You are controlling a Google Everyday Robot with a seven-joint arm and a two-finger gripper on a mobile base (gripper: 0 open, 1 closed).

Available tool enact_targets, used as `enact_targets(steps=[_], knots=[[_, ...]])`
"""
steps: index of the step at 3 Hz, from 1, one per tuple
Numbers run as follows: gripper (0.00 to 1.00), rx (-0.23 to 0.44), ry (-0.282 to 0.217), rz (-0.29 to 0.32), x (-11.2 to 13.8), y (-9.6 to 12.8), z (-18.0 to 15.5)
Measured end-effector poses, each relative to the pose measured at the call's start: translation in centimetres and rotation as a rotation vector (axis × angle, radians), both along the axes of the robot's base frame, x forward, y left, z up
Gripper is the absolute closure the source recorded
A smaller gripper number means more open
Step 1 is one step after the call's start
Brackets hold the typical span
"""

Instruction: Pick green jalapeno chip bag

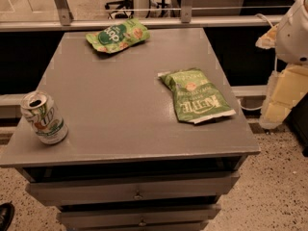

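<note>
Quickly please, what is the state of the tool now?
Tool: at the right edge, beside the table, apart from the jalapeno bag; fully open.

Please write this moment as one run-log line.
gripper: right of table | green jalapeno chip bag: on table, right side, not grasped | others: small green pouch at back, can front-left

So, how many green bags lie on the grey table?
2: the crinkled olive-green chip bag right of centre; the smaller bright-green pouch at the far edge. The gripper hangs beyond the right edge.
</note>
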State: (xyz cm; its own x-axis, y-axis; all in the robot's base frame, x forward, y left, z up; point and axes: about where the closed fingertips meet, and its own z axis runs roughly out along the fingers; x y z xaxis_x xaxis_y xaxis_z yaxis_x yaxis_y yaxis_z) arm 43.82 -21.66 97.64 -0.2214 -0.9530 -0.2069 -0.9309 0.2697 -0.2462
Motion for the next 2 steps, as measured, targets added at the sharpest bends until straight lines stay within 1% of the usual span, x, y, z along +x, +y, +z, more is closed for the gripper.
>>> enact_targets(steps=[1, 2], knots=[[0.00, 0.009, -0.003, 0.002, 0.16, 0.06, -0.07], [0.00, 0.036, -0.010, 0.007, 0.61, 0.23, -0.29]])
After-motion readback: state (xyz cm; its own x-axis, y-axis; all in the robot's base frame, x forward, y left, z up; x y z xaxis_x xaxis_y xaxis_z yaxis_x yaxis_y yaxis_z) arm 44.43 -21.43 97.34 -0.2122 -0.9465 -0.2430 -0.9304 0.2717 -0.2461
